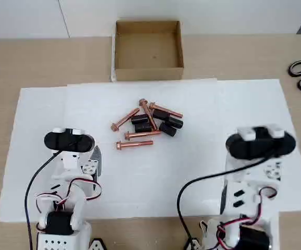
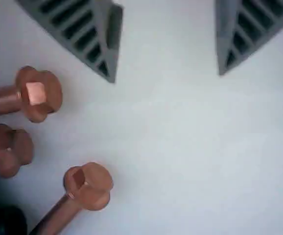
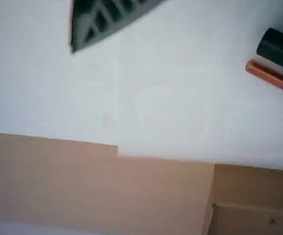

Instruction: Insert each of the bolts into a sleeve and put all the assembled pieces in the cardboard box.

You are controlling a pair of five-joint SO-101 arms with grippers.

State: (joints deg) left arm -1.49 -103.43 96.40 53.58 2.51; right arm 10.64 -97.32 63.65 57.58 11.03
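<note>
**Parts loose; no bolt sleeved, nothing boxed.**

High view: smooth copper bolts [image 1: 135,144] and black cylindrical sleeves [image 1: 160,113] lie heaped on the white sheet [image 1: 244,104], ahead of and between both tools. The cardboard box [image 1: 149,74] beyond them holds nothing.
Left wrist view: the left tool [image 2: 167,76] is spread over bare sheet, with flanged hex heads [image 2: 36,93] just beside it, probably staged for a first pick.
Right wrist view: the right tool [image 3: 100,22] sits well apart from the heap; whether it is spread or pressed together cannot be told.

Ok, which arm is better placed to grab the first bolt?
Left, probably: the left gripper hangs open right beside three bolt heads. The right arm sits farther from the pile.
</note>
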